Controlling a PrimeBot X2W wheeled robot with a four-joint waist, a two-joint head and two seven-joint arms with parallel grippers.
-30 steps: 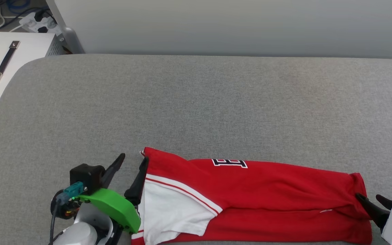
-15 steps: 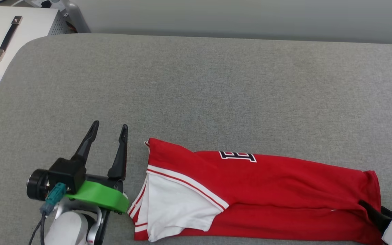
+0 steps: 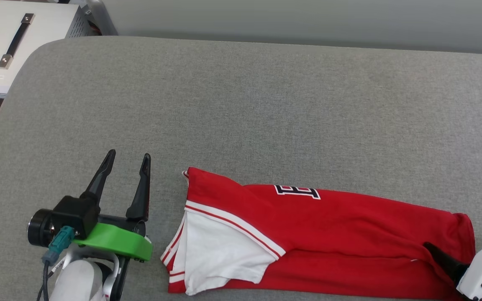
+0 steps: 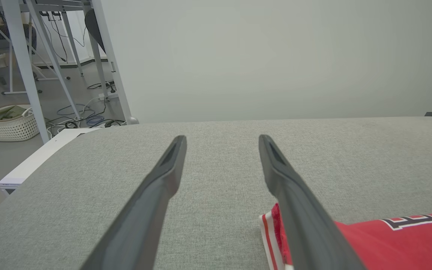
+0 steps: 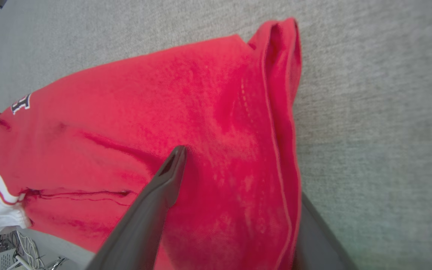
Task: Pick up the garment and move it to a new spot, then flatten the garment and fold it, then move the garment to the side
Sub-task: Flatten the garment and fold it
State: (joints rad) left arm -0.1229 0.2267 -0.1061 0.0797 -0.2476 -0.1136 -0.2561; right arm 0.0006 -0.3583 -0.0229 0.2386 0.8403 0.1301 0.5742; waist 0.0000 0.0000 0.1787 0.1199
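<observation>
The garment (image 3: 329, 225), red with a white sleeve and black lettering, lies folded in a long strip on the grey padded surface (image 3: 266, 104). My left gripper (image 3: 127, 155) stands open just left of its sleeve end, apart from the cloth. In the left wrist view the left gripper (image 4: 222, 138) has bare surface between its fingers, with the garment (image 4: 388, 243) at the lower right. My right gripper (image 3: 439, 246) is at the garment's right end. In the right wrist view the right gripper (image 5: 234, 176) is open, one finger on the garment (image 5: 163, 101) and the other under its hem.
A white case with a black handle (image 3: 6, 42) sits beyond the surface's rounded left corner. A pale wall runs along the far edge. In the left wrist view a white laundry basket (image 4: 8, 123), table legs and cables are on the floor at the left.
The head camera has shifted. My left gripper has drawn away from the garment's sleeve edge to the left and now points straight ahead. The right finger lies slightly farther over the hem.
</observation>
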